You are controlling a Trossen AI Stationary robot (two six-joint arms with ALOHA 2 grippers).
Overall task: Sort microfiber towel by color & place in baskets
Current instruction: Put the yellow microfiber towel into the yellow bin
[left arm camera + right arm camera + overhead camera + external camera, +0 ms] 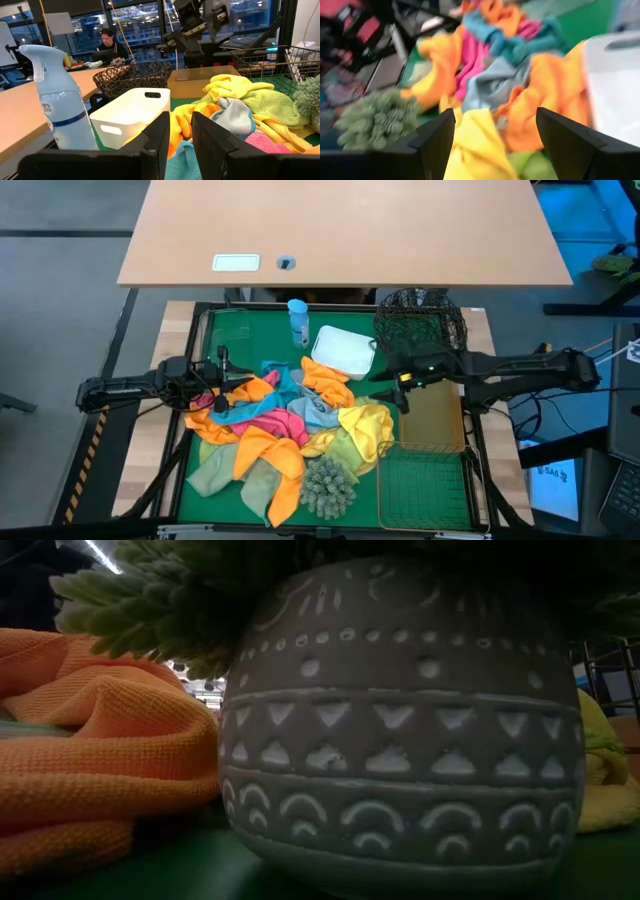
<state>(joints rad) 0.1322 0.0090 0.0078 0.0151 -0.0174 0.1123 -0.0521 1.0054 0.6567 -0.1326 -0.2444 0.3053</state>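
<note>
Hovering at the left edge of the towel pile point(290, 430), the left pincer point(222, 387) shows two flat dark fingers point(156, 135) set close together with a thin gap; no cloth is caught in that gap, since the fingertips are clear above the folds. Just past them lie soft, fuzzy cloths: orange, teal, pale grey, pink and yellow, all crumpled and overlapping on the green surface point(215, 340).

The right pincer point(404, 387) stands at the pile's right edge with its fingers spread wide and nothing between them; its wrist view is blurred, showing a yellow towel point(472, 145) below the gap and orange, grey, pink and teal cloth beyond.

A white tub point(344, 350), smooth plastic with rounded corners and a slot handle, sits at the far side of the pile, partly overlapped by an orange cloth. Beside it stands a pale blue spray bottle point(298, 320). A round black wire-mesh basket point(420, 320) lies behind the right arm, which covers its near rim. An amber plastic bin and a rectangular gold wire basket point(425, 470) line the right side of the surface, the nearer one cut off by the picture's edge.

A spiky grey-green plant point(328, 485) sits at the pile's near side; the low view is almost filled by its grey patterned pot point(400, 730), with ribbed orange cloth point(100, 760) against it.

A person point(107, 45) sits at a desk beyond.
</note>
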